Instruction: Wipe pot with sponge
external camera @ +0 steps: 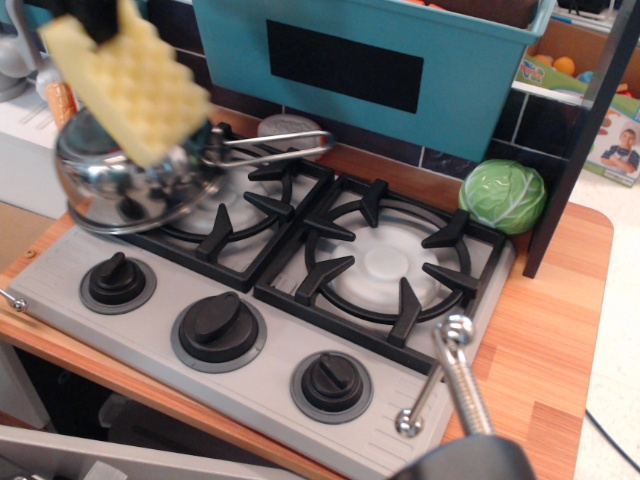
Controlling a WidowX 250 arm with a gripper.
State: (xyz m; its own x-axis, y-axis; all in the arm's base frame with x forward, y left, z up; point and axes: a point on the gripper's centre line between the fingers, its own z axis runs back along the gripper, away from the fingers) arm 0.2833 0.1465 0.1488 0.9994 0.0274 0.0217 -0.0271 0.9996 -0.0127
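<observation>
Closest to us is a shiny metal rod with a round ball on top, poking up from a dark shape at the bottom edge. Behind it lies the grey toy stove on the wooden surface. Three black knobs sit in a row along the front of the stove. Past the knobs are two black burner grates, side by side.

The pot sits on the left side of the stove, half off the left grate, and it looks tipped. Its long thin wire handle points to the right. The yellow bumpy sponge hangs over the pot and covers the top of it. It seems to touch the pot, but I cannot be sure.

The black claw is at the very top left and is pinching the top end of the sponge. Only a little bit of it shows.

Farther back on the right, a green cabbage rests on the surface beside a dark post. A big blue box stands behind the stove.
</observation>
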